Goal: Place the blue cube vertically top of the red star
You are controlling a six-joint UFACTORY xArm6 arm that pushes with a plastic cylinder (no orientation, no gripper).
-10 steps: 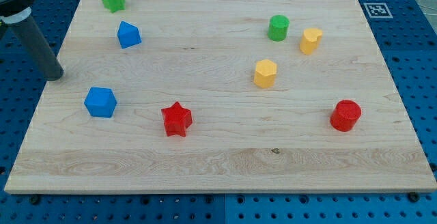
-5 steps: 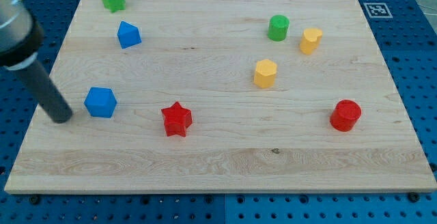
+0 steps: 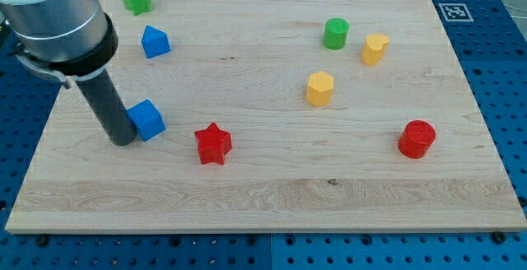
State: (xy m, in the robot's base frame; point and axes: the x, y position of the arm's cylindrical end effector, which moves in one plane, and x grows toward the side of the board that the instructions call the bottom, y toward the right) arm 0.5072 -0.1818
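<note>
Pressing our tip (image 3: 123, 141) against the left face of the blue cube (image 3: 147, 120), near the surface's (image 3: 272, 196) left edge; no gripper here, only a rod. Red star (image 3: 213, 144) sits just right. Light, hard, slippery-looking: we'd push flat faces, centred.

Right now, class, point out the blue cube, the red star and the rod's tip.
blue cube (image 3: 149, 120), camera view, on its front face.
red star (image 3: 213, 143), camera view, on its top centre.
my tip (image 3: 123, 141), camera view, rod's very end, at the cube's left.
</note>
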